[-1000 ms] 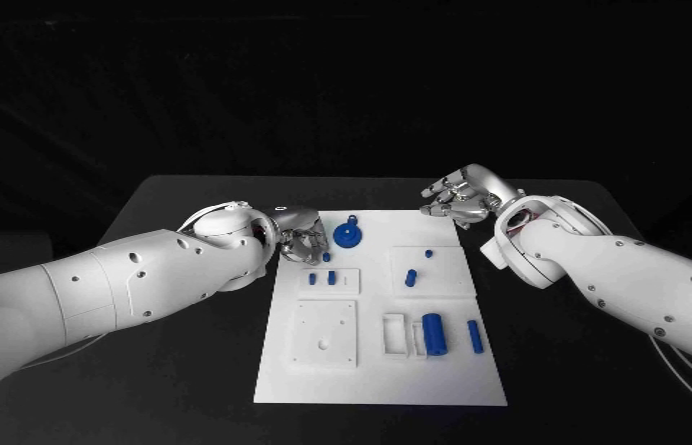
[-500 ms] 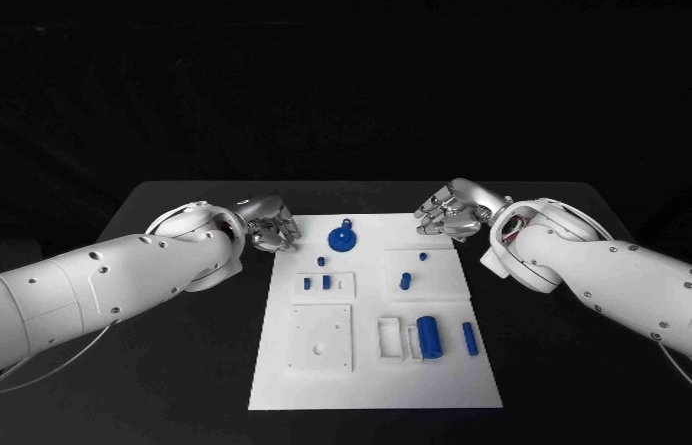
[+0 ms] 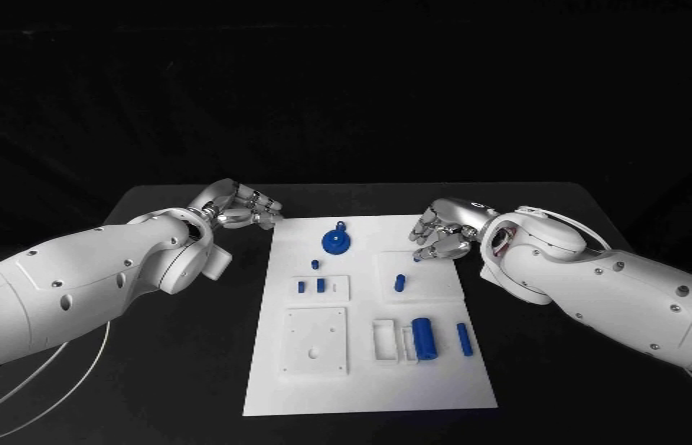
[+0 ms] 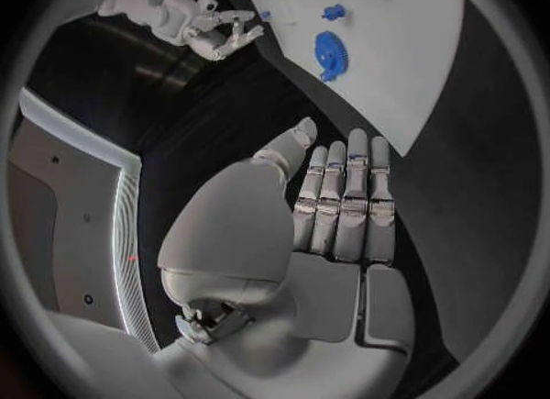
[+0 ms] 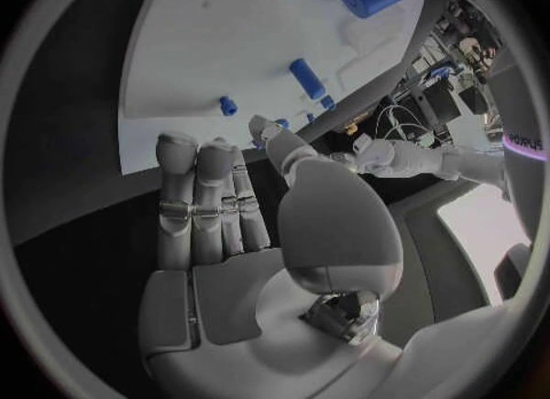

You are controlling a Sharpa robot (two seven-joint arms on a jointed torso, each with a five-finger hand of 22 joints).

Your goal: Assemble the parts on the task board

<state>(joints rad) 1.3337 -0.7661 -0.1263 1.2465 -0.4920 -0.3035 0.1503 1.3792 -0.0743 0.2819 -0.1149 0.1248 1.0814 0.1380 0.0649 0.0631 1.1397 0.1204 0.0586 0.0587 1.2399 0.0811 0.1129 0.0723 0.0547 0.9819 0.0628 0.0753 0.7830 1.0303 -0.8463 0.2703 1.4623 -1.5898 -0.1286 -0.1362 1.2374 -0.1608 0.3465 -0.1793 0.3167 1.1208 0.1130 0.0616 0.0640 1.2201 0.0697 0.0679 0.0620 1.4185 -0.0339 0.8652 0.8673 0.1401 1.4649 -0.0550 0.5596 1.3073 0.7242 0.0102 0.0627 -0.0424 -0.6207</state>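
White task board (image 3: pixel 368 385) lies mid black tabletop (image 3: pixel 577 365), long side running away from the robot. Both arms reach in, one per side, neither touching the board.

Left robot hand (image 3: pixel 245 207) hovers just off the board's far left corner, over bare tabletop. Wrist view shows the left robot hand (image 4: pixel 333 206) w/ fingers straight and side by side, thumb out, palm empty – holding nothing.

Right robot hand (image 3: pixel 440 233) sits at the board's right edge near the far end, fingers bent down a bit toward the board. In its wrist view the right robot hand (image 5: pixel 218 206) has fingers extended together, thumb apart, nothing in it.

Parts on the board, all blue: round gear (image 3: pixel 335 242) near the far end, centre-left; same gear (image 4: pixel 329 50) visible from the left wrist. Small peg (image 3: pixel 316 264) just nearer than it. Two short pegs (image 3: pixel 312 286) stand in a small raised rectangle. A short pin (image 3: pixel 400 283) lies on the raised plate to the right, another tiny bit (image 3: pixel 415 259) at that plate's far side, close under the right fingertips. Nearer the robot: big cylinder (image 3: pixel 423 337) lying beside a white rectangular frame (image 3: pixel 387 338), thin bar (image 3: pixel 464 339) just right of the cylinder. Square white plate (image 3: pixel 315 341) w/ holes at near left.
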